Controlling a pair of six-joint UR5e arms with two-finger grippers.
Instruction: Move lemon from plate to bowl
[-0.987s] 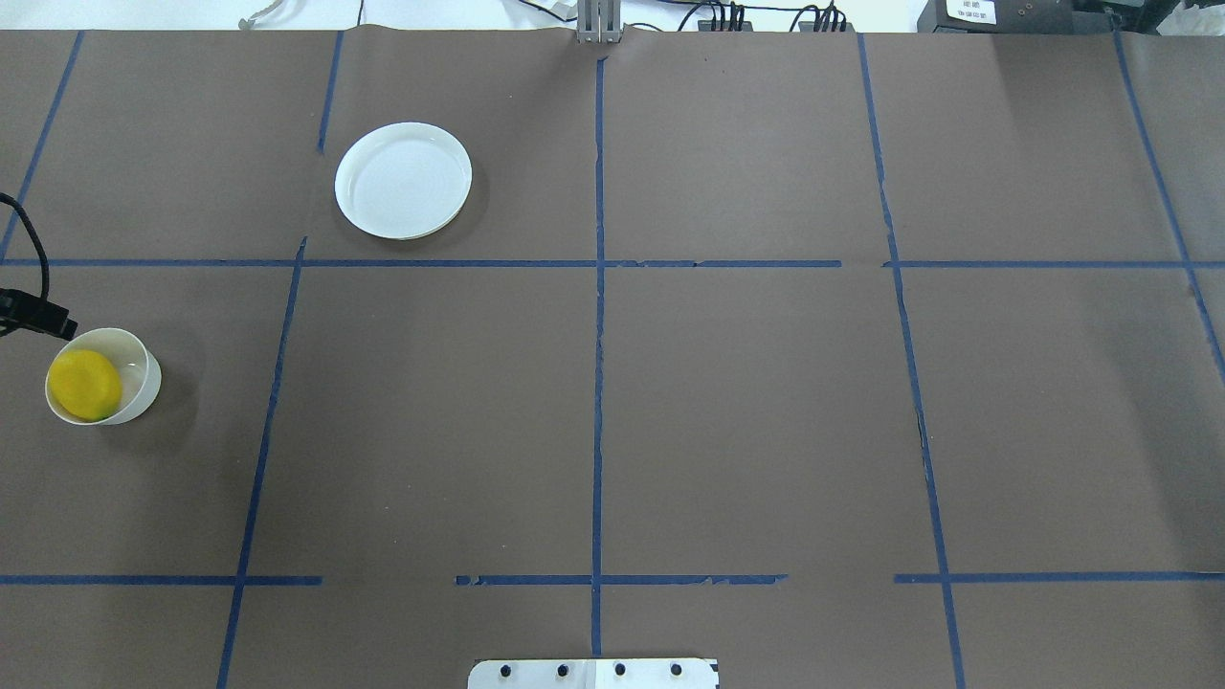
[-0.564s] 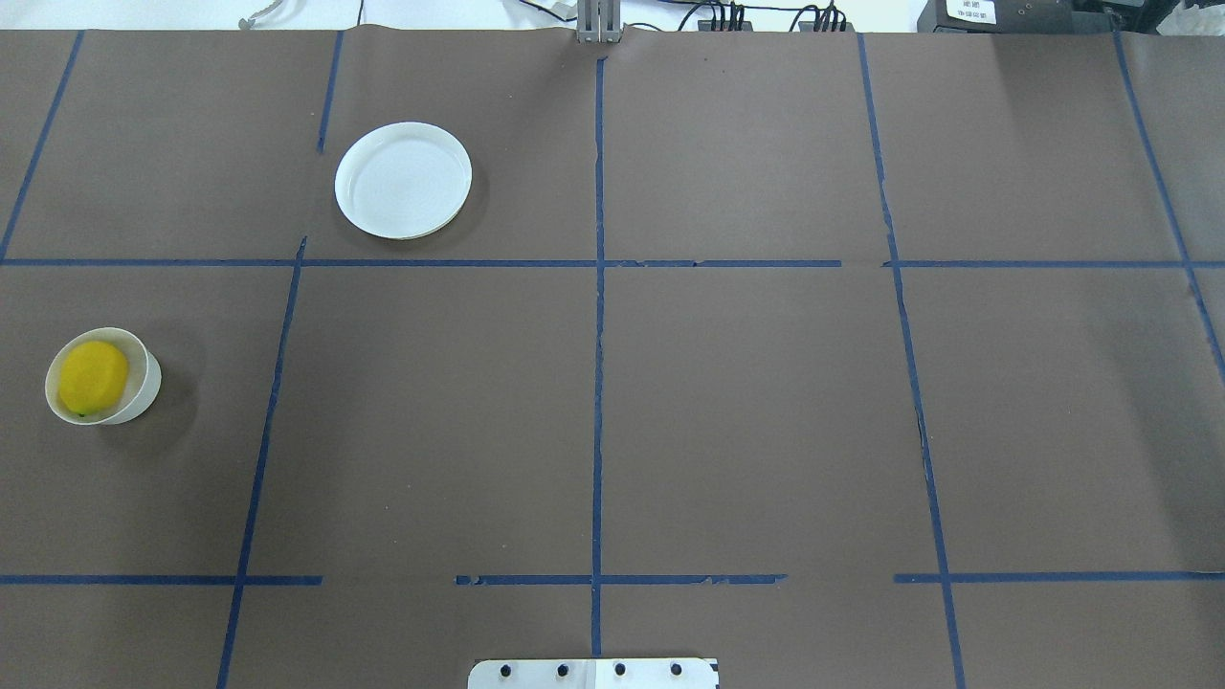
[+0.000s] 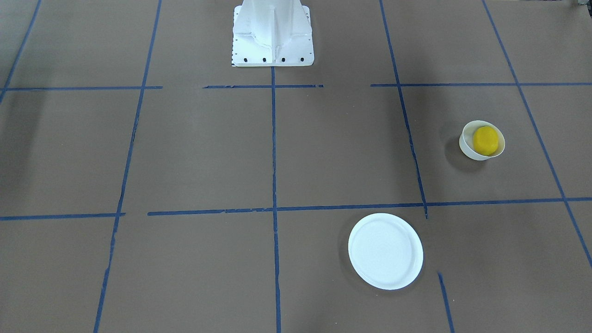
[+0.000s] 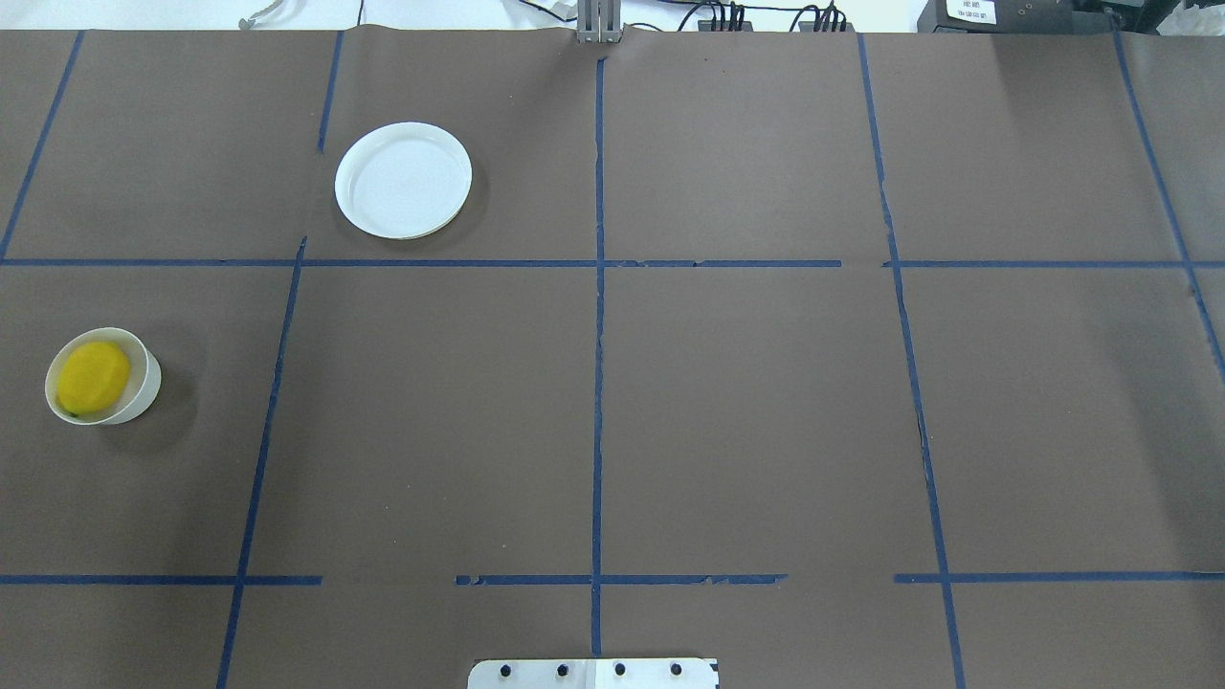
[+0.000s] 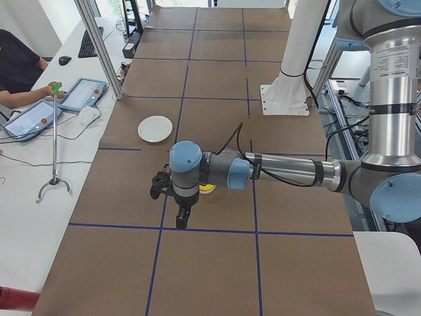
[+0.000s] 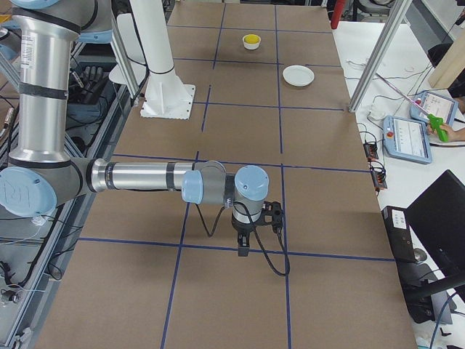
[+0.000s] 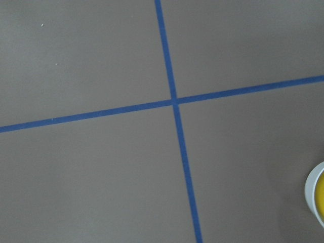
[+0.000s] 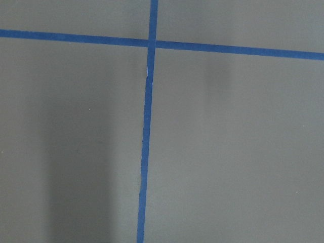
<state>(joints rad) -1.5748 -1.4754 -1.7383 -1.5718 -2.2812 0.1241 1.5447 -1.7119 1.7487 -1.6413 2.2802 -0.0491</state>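
Note:
The yellow lemon [image 4: 93, 377] lies inside the small deep white bowl [image 4: 149, 381] at the table's left; both also show in the front view, lemon [image 3: 485, 140] in bowl [image 3: 466, 146]. The flat white plate [image 4: 403, 179] is empty, farther back and to the right of the bowl. My left gripper [image 5: 182, 216] shows only in the left side view, hanging just beside the bowl; I cannot tell if it is open or shut. My right gripper [image 6: 243, 249] shows only in the right side view, far from the dishes; its state cannot be told either.
Brown paper with blue tape lines covers the table. The white robot base [image 3: 272, 34] stands at the middle of the robot's side. An operator with tablets [image 5: 79, 93] sits beyond the table's far edge. The left wrist view catches the bowl's rim [image 7: 312, 188].
A black part of my left arm near the bowl has left the overhead view. The lemon has shifted a little and settled inside the bowl.

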